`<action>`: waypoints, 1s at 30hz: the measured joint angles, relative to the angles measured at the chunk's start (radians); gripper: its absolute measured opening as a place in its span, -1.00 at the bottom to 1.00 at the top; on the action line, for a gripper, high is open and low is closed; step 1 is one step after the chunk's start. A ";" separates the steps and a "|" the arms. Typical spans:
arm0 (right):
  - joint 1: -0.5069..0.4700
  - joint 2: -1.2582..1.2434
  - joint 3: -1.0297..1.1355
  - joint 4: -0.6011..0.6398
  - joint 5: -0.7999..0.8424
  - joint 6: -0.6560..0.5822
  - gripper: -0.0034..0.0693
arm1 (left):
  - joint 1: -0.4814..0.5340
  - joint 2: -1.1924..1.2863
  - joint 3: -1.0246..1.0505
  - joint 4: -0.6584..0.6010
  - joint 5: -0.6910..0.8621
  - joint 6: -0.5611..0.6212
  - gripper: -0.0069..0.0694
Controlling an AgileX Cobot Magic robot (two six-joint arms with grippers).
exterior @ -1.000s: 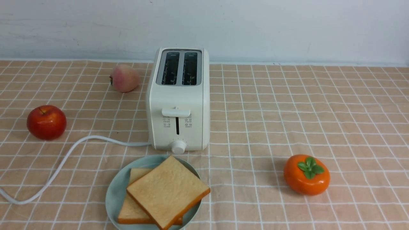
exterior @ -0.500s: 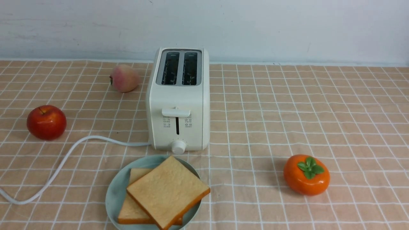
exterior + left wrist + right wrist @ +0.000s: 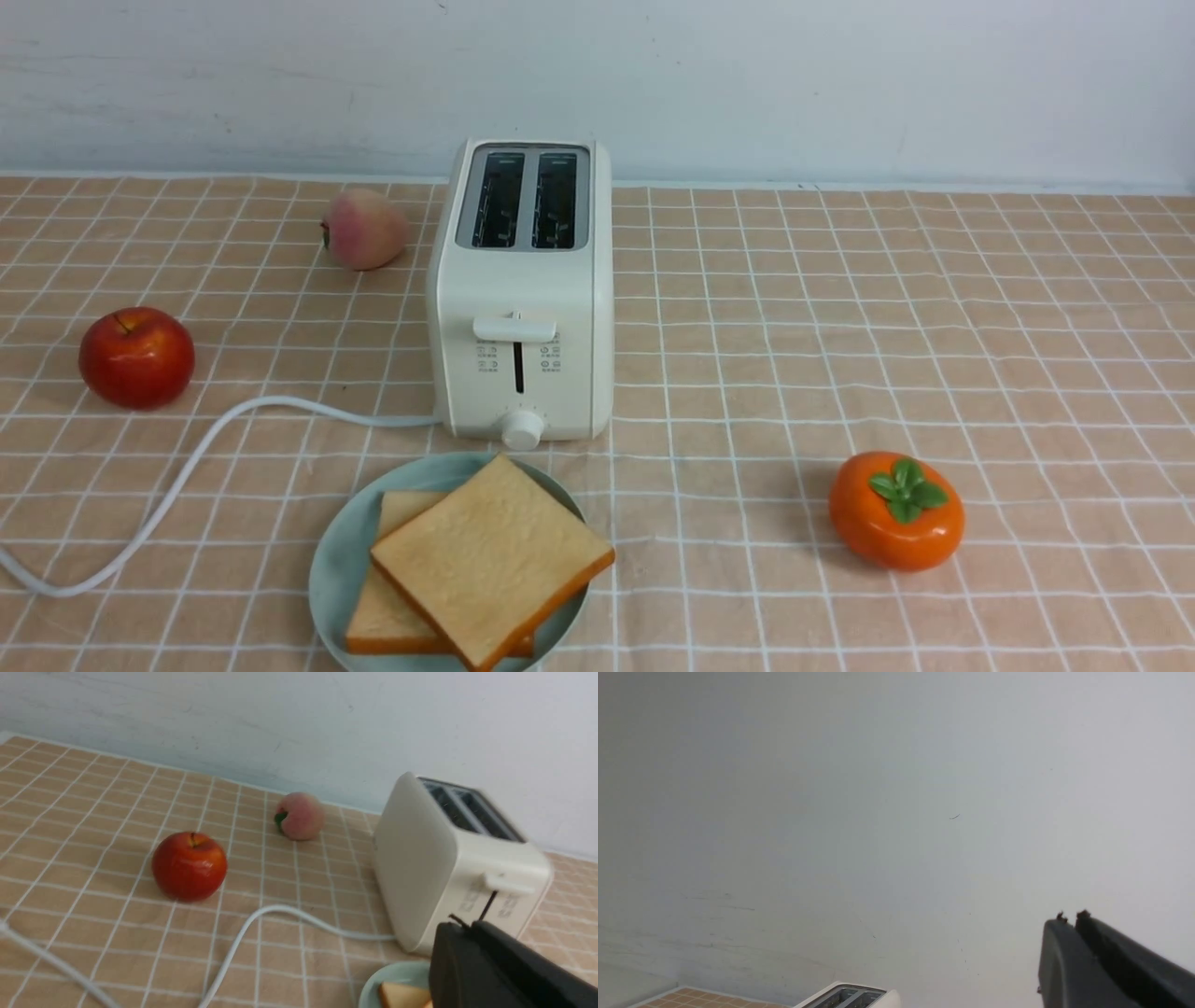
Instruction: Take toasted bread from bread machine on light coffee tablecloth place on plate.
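Black left claw (image 3: 462, 924) and right claw (image 3: 1069, 917) both pinched together, empty. Top golden square toast slice (image 3: 490, 560) overhangs pale mint round plate (image 3: 334, 560); careless bump could slide it off.

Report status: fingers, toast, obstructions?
Left fingers shut, right fingers shut, both empty. Both toast slices stacked on plate, toaster slots empty. Cord, apple, peach, persimmon all apart from plate.
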 joint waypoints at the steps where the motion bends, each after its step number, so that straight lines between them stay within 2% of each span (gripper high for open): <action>1: 0.000 0.000 0.000 0.000 0.000 0.000 -0.81 | 0.001 0.000 0.013 0.000 -0.009 0.000 -0.79; 3: 0.000 0.000 0.000 0.000 0.000 0.000 -0.80 | 0.007 -0.076 0.164 0.004 -0.050 0.005 -0.78; 6: 0.000 0.000 0.000 0.000 -0.002 0.000 -0.79 | 0.008 -0.090 0.277 0.005 -0.050 0.007 -0.77; 10: 0.000 0.000 0.000 0.000 0.000 0.000 -0.76 | 0.008 -0.091 0.292 0.003 0.020 0.013 -0.77; 30: 0.000 0.000 0.000 0.000 -0.001 0.000 -0.68 | 0.008 -0.091 0.293 -0.029 0.018 0.016 -0.72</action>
